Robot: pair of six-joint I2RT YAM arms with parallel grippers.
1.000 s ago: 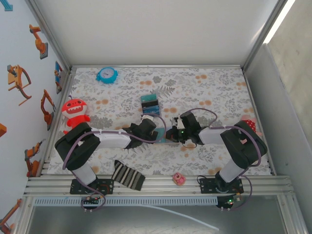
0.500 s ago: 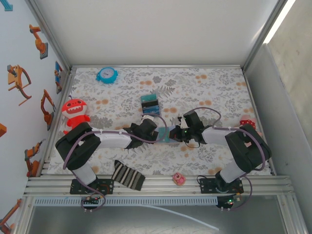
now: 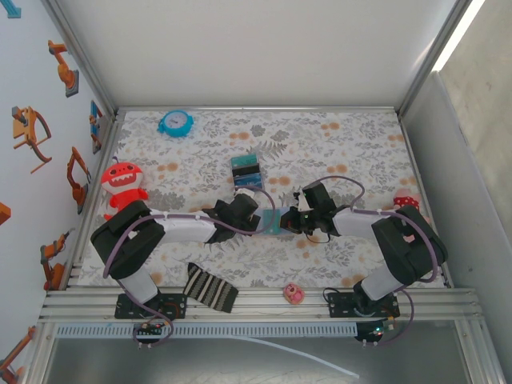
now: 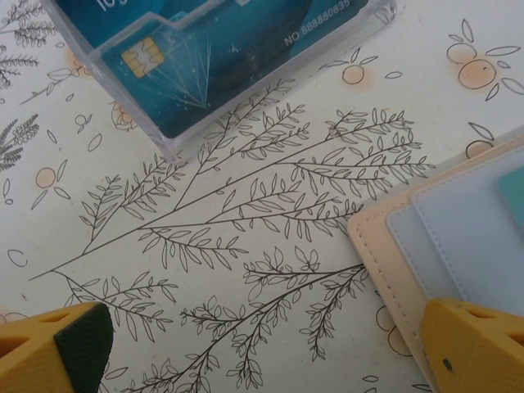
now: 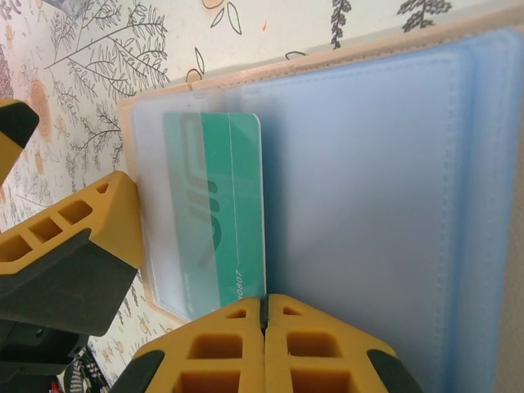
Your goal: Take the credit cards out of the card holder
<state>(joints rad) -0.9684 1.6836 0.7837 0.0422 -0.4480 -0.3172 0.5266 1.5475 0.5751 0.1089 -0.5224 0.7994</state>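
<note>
Between the two arms, on the flowery table, the card holder is lying open with its pale blue inside facing up. A green card is sitting in the clear pocket on one side of it, and about half of the card looks to be poking out past the pocket.

The right gripper is sitting at one end of the card. Its two yellow fingers are squeezed together with no gap. I cannot tell if they are really pinching the card or only meeting next to it.

The left gripper is standing wide open and holding nothing. One of its fingers is pressing on the tan rim of the holder, just beside the pocket. The other finger is hanging over bare table. A clear box with a blue card inside is waiting close by.

Some things could go wrong from here. The pinch, if there is one, is only on a tiny bit of the card, so the card could slip free when the right arm is pulling. The pocket looks snug, so the whole holder could come along with the card. The left finger is only on the very edge, so it could slide off and let the holder skid or fold shut. Pulling at a slant could also bend the card
</note>
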